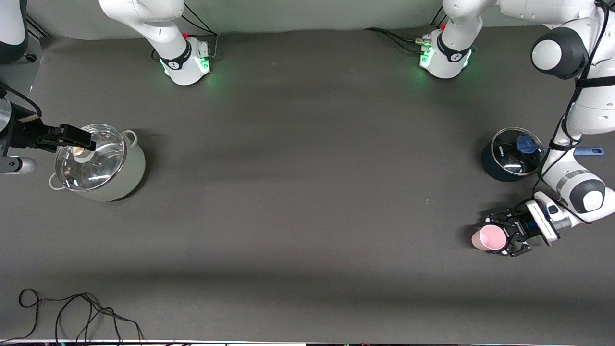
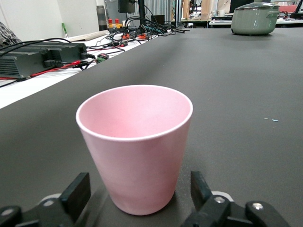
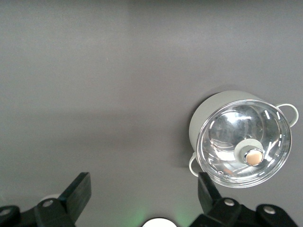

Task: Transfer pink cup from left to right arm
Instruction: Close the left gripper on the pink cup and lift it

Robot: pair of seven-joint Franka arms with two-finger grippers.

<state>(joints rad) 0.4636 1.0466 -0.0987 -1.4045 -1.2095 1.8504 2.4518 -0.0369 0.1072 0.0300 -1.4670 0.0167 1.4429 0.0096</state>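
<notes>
The pink cup (image 1: 486, 239) stands upright on the dark table mat at the left arm's end. My left gripper (image 1: 496, 238) is low at the table with its black linkage fingers on either side of the cup, open, with a gap at each side. In the left wrist view the cup (image 2: 137, 142) fills the middle, between the two fingers (image 2: 78, 191). My right gripper (image 1: 81, 138) is up in the air over the grey pot at the right arm's end, open and empty. The right wrist view shows its fingers (image 3: 78, 191) wide apart and the pot beside the right one.
A grey-green pot with a glass lid (image 1: 103, 166) stands at the right arm's end and also shows in the right wrist view (image 3: 241, 139). A dark pot with a glass lid and blue knob (image 1: 511, 154) stands near the left arm. Loose cables (image 1: 72, 312) lie at the near corner.
</notes>
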